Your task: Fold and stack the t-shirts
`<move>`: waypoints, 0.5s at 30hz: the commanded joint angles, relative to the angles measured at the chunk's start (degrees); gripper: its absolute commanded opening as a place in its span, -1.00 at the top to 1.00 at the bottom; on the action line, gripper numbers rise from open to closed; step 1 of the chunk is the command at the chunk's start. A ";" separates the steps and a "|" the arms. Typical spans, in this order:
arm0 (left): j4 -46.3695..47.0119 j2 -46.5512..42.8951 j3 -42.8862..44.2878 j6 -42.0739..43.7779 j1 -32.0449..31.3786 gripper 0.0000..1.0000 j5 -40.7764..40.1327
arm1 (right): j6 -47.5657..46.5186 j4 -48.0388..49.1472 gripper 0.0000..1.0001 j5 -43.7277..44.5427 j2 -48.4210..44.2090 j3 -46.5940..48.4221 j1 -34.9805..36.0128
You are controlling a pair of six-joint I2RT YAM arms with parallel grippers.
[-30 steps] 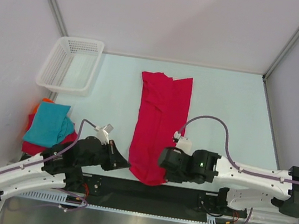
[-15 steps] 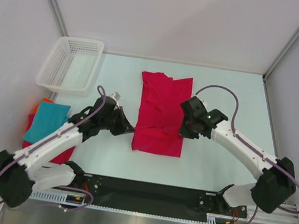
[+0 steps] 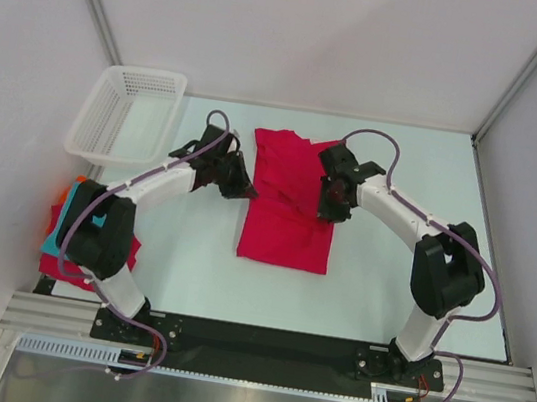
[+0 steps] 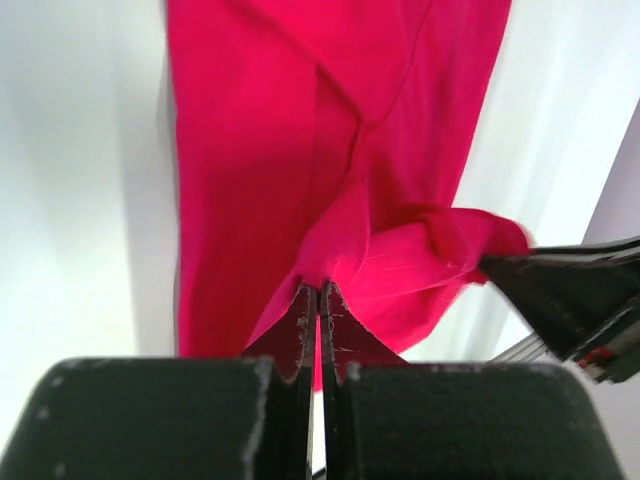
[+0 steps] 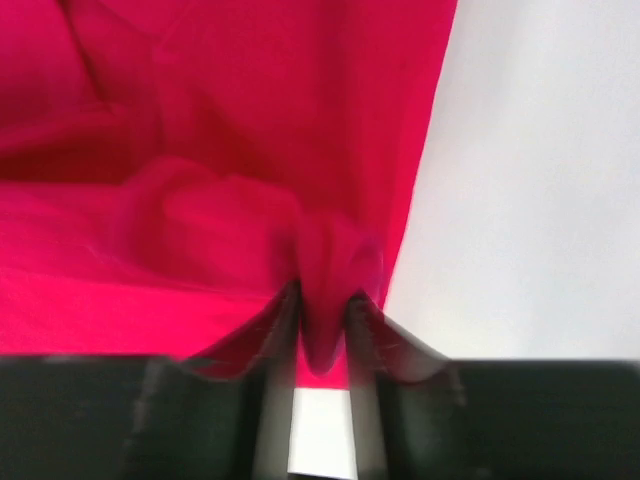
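Top view: crimson t-shirt (image 3: 281, 235) lies mid-table (image 3: 398, 281), long axis running away from the arm bases; near part flat, middle rumpled where both arms meet it. Left gripper (image 3: 245, 190) sits at the shirt's left edge, right gripper (image 3: 330, 208) at its right edge, the two roughly level with each other. Folded t-shirts (image 3: 52, 245) are stacked at the table's left edge, partly hidden behind the left arm; teal, red and a sliver of orange show. White mesh basket (image 3: 125, 114) stands at the far left corner, apart from the crimson shirt.

Left wrist view: left gripper (image 4: 318, 300) is clenched, fingers pressed together on a thin edge of the crimson t-shirt (image 4: 260, 150); cloth rises from the pinch into a raised fold, bunched to the right.

Right wrist view: right gripper (image 5: 320, 310) grasps a thick gathered fold of the crimson t-shirt (image 5: 200, 120); fingers stand slightly apart with cloth filling the gap; bare table to the right.
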 commanded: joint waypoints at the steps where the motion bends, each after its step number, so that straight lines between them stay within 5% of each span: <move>1: -0.80 4.18 7.17 3.38 1.83 0.92 3.28 | -3.61 -0.18 0.15 -1.10 3.83 4.82 -1.02; 5: -1.24 3.84 7.44 4.35 2.00 0.33 2.76 | -4.14 -0.36 -0.04 -0.75 4.28 5.27 -1.03; 9: -1.07 1.83 5.34 5.58 2.00 -0.58 2.94 | -3.97 -0.27 -0.11 0.21 2.09 5.44 -0.85; 15: -0.10 -1.51 0.59 6.11 2.00 -0.91 3.03 | -3.44 -0.54 -0.12 1.71 -1.96 5.44 1.34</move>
